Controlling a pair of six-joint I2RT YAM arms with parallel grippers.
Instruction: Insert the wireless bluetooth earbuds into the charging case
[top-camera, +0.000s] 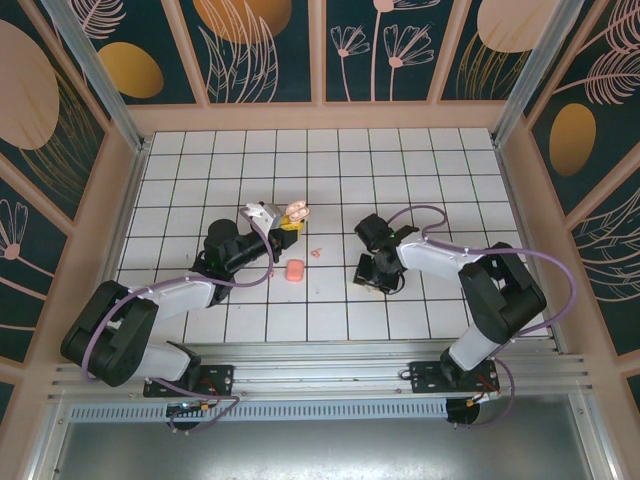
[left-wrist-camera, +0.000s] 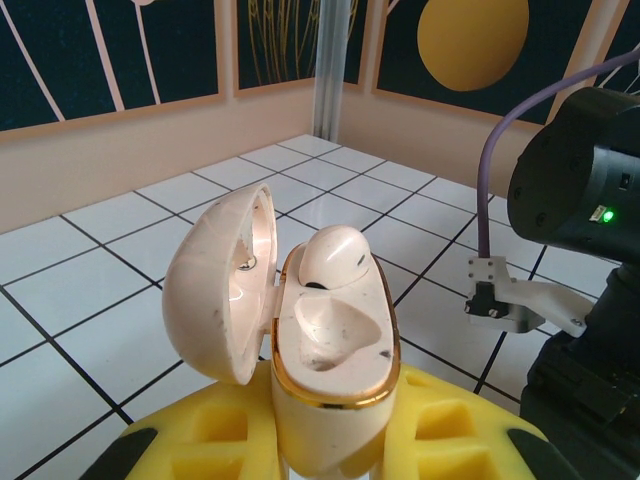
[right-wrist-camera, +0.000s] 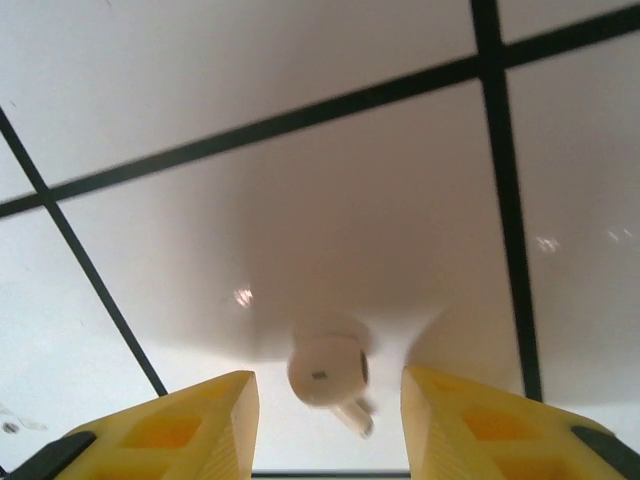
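Observation:
My left gripper (left-wrist-camera: 330, 440) is shut on the cream, gold-rimmed charging case (left-wrist-camera: 335, 350), held upright between its yellow fingers (left-wrist-camera: 200, 440). The case's lid (left-wrist-camera: 215, 290) hangs open to the left. One pale earbud (left-wrist-camera: 335, 255) sits in the far socket, and the near socket is hollow. From above, the case (top-camera: 297, 211) is left of centre. My right gripper (right-wrist-camera: 330, 430) is open low over the tiles. A second pale earbud (right-wrist-camera: 327, 370) lies between its yellow fingers (right-wrist-camera: 190, 425), with a gap on each side.
A salmon-pink rounded-square box (top-camera: 295, 270) lies on the white tiled floor (top-camera: 330, 170) just in front of the left gripper (top-camera: 285, 228). A tiny pink-red bit (top-camera: 316, 252) lies between the arms. The right gripper (top-camera: 375, 272) is close by, and wooden walls enclose the floor.

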